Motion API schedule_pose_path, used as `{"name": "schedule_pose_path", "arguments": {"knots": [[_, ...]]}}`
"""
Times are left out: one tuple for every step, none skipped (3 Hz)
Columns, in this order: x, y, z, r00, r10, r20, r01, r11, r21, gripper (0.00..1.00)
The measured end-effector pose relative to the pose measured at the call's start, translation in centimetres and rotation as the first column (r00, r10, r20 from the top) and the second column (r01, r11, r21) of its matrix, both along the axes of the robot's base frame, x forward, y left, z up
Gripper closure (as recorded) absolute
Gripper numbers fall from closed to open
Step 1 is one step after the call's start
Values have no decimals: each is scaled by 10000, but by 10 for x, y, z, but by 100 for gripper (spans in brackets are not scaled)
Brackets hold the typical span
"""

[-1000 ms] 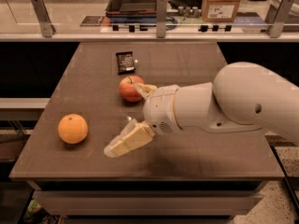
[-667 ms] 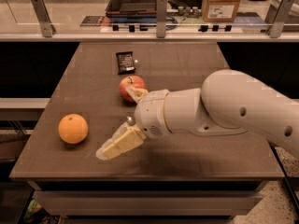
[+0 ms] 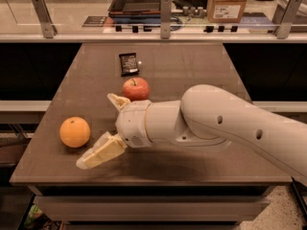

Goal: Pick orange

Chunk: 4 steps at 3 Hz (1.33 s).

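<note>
The orange [image 3: 75, 132] is round and yellow-orange and lies on the brown table [image 3: 192, 66] near its front left corner. My gripper [image 3: 94, 131] is at the end of the white arm, which reaches in from the right, low over the table. It is just right of the orange and not touching it. It is open and empty: one cream finger [image 3: 117, 100] points to the back left, the other [image 3: 99, 153] to the front left. The orange sits left of the gap between the fingers.
A red apple [image 3: 135, 88] with a stem sits behind the gripper's wrist. A black snack packet [image 3: 128, 63] lies farther back. The table's front edge [image 3: 144, 182] is close below the gripper. A railed counter [image 3: 165, 30] with a cardboard box [image 3: 225, 4] runs behind.
The arm has slid left across the table, bringing the gripper closer to the orange. The orange, apple and packet have not moved.
</note>
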State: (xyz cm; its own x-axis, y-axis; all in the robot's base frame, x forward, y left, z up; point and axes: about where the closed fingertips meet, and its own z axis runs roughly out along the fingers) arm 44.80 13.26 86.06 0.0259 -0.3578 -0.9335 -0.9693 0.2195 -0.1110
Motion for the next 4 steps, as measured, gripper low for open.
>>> {"name": "schedule_pose_path", "arguments": {"knots": [[1,24,-7,9997,228,-44,-226,9990,397,0],[5,41,-12,9990,447,-64,-442,9968,663,0],[7,55,-16,9976,675,-134,-661,9937,902,0],[6,56,-16,9975,697,-119,-684,9937,888,18]]}}
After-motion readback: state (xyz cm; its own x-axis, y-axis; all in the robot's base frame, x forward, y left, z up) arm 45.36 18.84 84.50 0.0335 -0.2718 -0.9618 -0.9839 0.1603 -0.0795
